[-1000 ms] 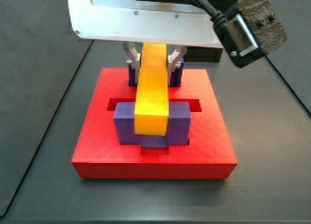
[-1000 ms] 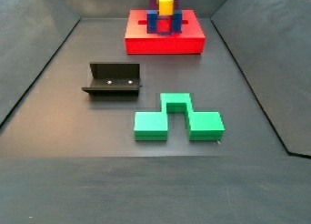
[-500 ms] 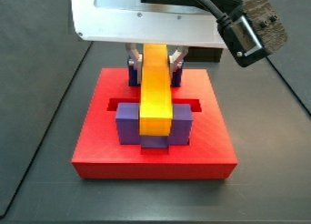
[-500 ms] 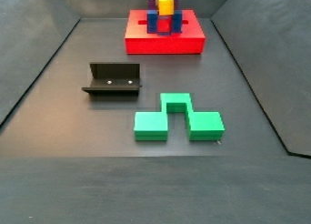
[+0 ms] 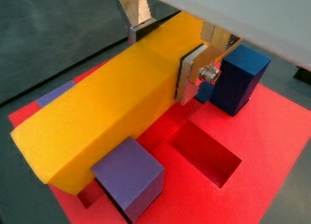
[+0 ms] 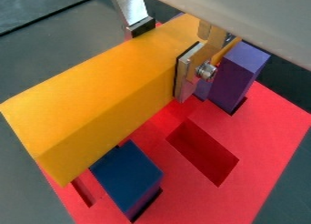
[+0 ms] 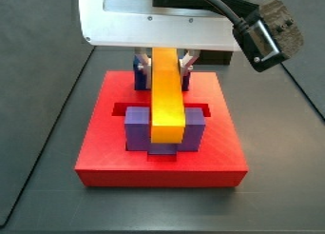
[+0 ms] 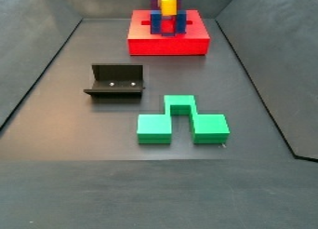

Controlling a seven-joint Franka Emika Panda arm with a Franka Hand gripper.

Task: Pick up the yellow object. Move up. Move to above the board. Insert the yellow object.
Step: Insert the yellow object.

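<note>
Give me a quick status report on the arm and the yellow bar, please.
Gripper over the board, shut on the yellow object. Bar lies between the blue-purple posts. Nothing blocking; green block and fixture sit apart.

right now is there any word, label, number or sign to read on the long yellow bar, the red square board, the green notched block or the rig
None can be read.
Long yellow bar, held between the gripper fingers above the board: plain.
Red square board and its blue-purple posts: plain.
Green notched block and dark L-shaped fixture: no text.
White housing over the gripper: no readable marking.
</note>
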